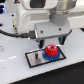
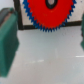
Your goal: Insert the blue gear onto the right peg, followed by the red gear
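One red gear (image 1: pixel 50 52) sits stacked on one blue gear (image 1: pixel 50 56) at the exterior view's right of the plate (image 1: pixel 31 59); gripper (image 1: pixel 51 43) jaws wide, empty.

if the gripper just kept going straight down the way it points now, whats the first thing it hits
Probably the red gear, stacked on the blue gear; the open gripper hangs roughly above them, though the wrist view suggests it may be offset toward the white table.

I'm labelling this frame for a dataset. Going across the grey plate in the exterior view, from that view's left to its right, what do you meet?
The plate's black border → a thin dark peg → the red gear stacked on the blue gear, beneath the gripper.
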Available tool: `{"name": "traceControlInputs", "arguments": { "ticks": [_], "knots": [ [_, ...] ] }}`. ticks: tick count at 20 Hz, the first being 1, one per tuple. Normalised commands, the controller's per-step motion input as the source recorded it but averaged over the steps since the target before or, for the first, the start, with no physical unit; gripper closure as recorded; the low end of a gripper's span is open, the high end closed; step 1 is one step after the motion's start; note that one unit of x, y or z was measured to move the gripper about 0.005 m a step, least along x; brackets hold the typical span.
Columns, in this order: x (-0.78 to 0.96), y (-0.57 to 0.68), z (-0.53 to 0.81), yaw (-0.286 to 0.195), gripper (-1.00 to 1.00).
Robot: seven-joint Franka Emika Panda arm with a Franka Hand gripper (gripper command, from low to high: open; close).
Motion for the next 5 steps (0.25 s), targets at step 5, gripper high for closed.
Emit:
{"name": "traceControlInputs", "arguments": {
  "ticks": [5],
  "knots": [
    [-0.03, 0.03, 0.18, 0.000, -1.00]
  ]
}}
